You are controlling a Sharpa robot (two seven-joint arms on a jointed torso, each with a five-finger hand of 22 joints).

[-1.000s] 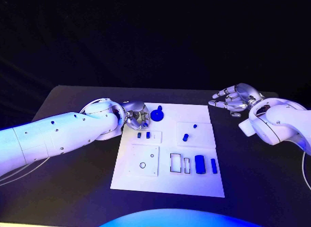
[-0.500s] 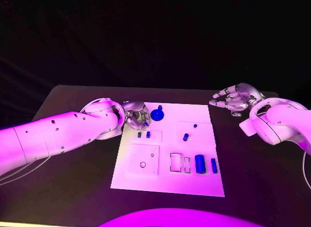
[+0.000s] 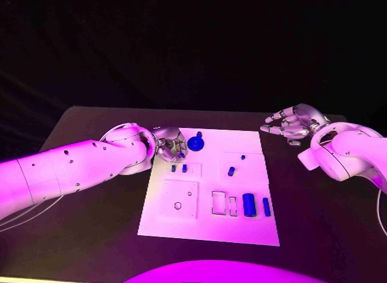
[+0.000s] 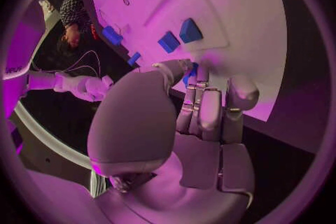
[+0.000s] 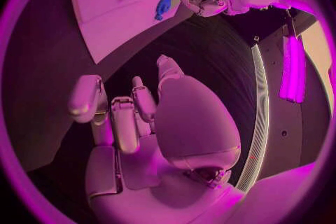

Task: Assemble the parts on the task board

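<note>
The left hand (image 3: 168, 145) sits at the far left corner of the white board (image 3: 244, 233), on the black desk (image 3: 100, 236). Its fingers (image 4: 199, 115) are curled narrow; the left wrist view suggests they pinch a small blue piece (image 4: 189, 74), though most of it is hidden. Just right of that hand stands a round blue part (image 3: 197, 142). Two short blue pegs (image 3: 178, 168) sit in the block nearer the robot. Further right, blue bars (image 3: 256, 204) lie beside their empty slots.

The right hand (image 3: 288, 124) hovers beyond the board's far right corner, fingers spread, holding nothing.

For a clean step, keep the pinch firm, align the piece over its seat, then lower it straight.
</note>
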